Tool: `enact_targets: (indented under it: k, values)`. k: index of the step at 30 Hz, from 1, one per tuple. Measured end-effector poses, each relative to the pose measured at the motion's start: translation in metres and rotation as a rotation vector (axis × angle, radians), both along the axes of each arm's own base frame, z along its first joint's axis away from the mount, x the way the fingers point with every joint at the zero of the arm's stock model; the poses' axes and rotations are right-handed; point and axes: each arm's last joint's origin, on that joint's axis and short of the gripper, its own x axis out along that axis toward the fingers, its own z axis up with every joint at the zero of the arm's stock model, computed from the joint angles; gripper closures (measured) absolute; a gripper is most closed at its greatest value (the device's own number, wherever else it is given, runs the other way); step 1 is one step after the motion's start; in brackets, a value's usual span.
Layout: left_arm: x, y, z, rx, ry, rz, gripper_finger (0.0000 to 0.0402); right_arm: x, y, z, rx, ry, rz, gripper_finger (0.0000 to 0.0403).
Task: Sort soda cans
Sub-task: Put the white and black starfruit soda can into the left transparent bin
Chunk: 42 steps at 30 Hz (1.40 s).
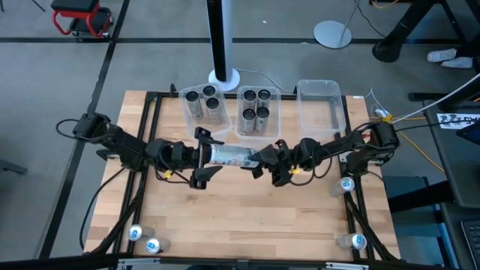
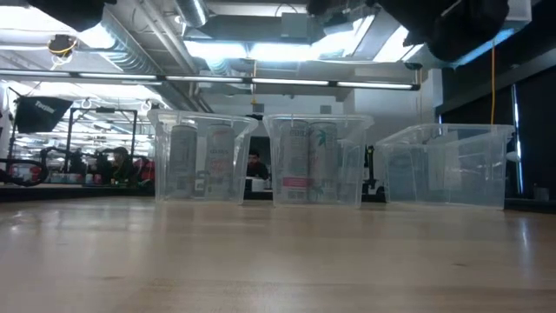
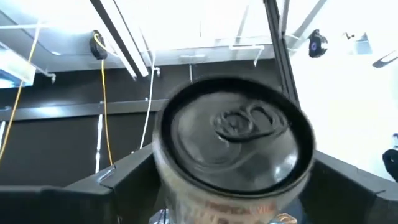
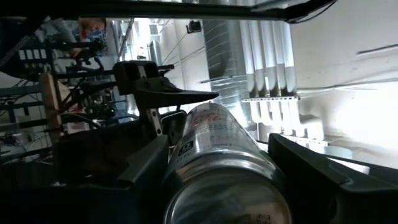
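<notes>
Both grippers meet above the table's middle with one silver soda can (image 1: 229, 156) lying level between them. My left gripper (image 1: 207, 157) is at the can's left end and my right gripper (image 1: 260, 159) at its right end. The can's dark top with its pull tab (image 3: 239, 121) faces the left wrist camera. Its other end (image 4: 227, 199) lies close to the right wrist camera. Three dark-topped cans stand in the left clear bin (image 1: 204, 105) and several in the middle bin (image 1: 257, 111). Pale-topped cans (image 1: 144, 239) stand on the table. My left gripper holds the can's top end between its two fingers (image 3: 99, 186), one on each side of the wall (image 3: 168, 168). The fingers come level from the table's left and lie along the can, which is lifted clear. My right gripper has the can's bottom end (image 4: 205, 162) between its two fingers (image 4: 146, 165). They come level from the table's right and lie along the can. Whether both fingers press the wall, I cannot tell.
A third clear bin (image 1: 321, 105) stands at the far right with nothing showing in it. Pale-topped cans stand at the front left (image 1: 152, 245), at the right (image 1: 346, 184) and at the front right (image 1: 358, 241). A white pole base (image 1: 223, 76) stands behind the bins.
</notes>
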Motion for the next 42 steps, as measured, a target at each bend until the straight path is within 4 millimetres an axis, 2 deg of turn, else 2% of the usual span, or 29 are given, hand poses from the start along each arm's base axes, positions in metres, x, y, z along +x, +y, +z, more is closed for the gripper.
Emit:
enact_targets:
  k: [6,16,18,21,23,27,31,37,42]
  values:
    - [0.002,0.000,0.001,0.034,0.005,0.010,0.0086,0.018,0.002,0.005,0.015,-0.017,0.017,0.0156]
    - [-0.003,-0.003,0.005,0.047,-0.056,0.014,0.0088,0.019,0.002,0.002,0.022,-0.003,0.009,0.0156]
    - [-0.003,-0.004,0.005,0.054,-0.057,0.013,0.0102,0.019,0.003,0.001,0.019,-0.002,0.014,0.0156]
    - [-0.003,-0.004,0.005,0.061,-0.054,0.014,0.0142,0.019,0.003,0.001,0.014,-0.001,0.020,0.0153]
    - [-0.003,-0.004,0.005,0.067,-0.054,0.019,0.0162,0.019,0.003,0.001,0.013,0.002,0.019,0.0132]
    - [-0.002,-0.004,0.003,0.084,-0.040,0.029,0.0162,0.019,0.002,0.000,0.014,0.013,0.015,0.0074]
    - [-0.004,-0.004,0.005,0.083,-0.048,0.032,0.0162,0.017,0.002,0.005,0.012,0.027,0.015,0.0034]
    - [-0.016,0.003,0.021,0.036,-0.045,0.137,0.0162,0.007,0.001,0.021,-0.019,0.233,0.010,0.0012]
    - [-0.028,0.022,0.033,0.026,0.193,0.408,0.0162,-0.025,-0.004,0.036,-0.032,0.542,-0.023,0.0009]
